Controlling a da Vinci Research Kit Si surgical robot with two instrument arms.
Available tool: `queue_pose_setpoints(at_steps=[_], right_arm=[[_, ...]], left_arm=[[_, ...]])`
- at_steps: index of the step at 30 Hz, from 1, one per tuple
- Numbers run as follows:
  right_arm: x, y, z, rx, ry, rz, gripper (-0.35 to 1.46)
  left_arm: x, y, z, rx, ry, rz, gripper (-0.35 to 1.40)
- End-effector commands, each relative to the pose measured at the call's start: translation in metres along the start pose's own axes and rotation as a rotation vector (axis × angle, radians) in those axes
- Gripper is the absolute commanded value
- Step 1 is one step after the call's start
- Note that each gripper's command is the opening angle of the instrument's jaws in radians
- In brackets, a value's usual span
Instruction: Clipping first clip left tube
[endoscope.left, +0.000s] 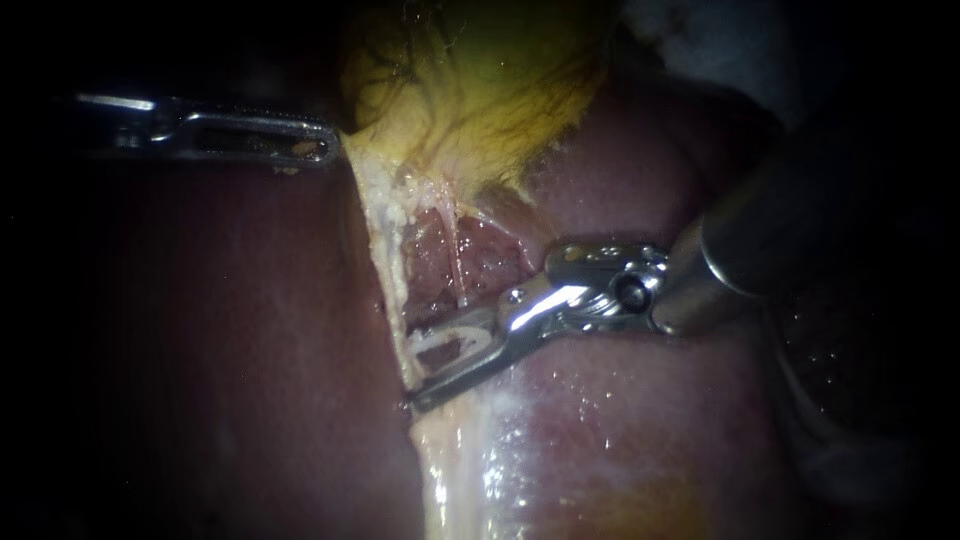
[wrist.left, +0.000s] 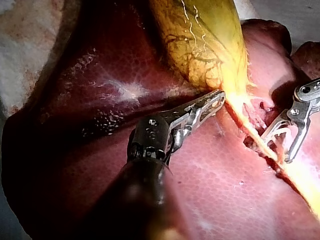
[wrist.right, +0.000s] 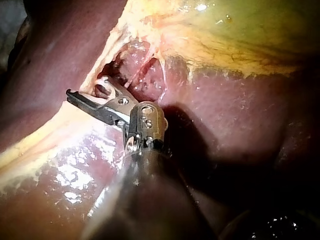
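Liver backs the left tube below the gallbladder, whose edge my left instrument clamps; my right instrument, jaws apart, straddles the tube, and closing with tips short could clip only part of it.

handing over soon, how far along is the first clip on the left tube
Done: left instrument holds the gallbladder edge taut. In hand: right instrument sits open astride the left tube, not yet squeezed. Left: no clip shows on the tube, so closing and withdrawing remain.
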Motion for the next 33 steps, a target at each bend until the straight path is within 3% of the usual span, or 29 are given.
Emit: queue_pose_setpoints(at_steps=[1, 16, 22, 33], right_arm=[[-0.0001, 0.0002, -0.0001, 0.0, 0.0, 0.0, 0.55], [-0.0009, 0.0031, -0.0002, 0.021, 0.031, 0.002, 0.55], [-0.0006, 0.0039, 0.0003, 0.094, 0.088, -0.001, 0.54], [-0.0001, 0.0029, 0.002, 0.19, 0.141, -0.056, 0.53]], left_arm=[[0.0, 0.0, 0.0, 0.0, 0.0, 0.0, -0.35], [0.0, -0.0001, 0.0, 0.0, 0.0, 0.0, -0.35], [0.0, -0.0001, 0.0, 0.0, 0.0, 0.0, -0.35], [0.0, -0.0001, 0.0, 0.003, 0.001, 0.0, -0.35]])
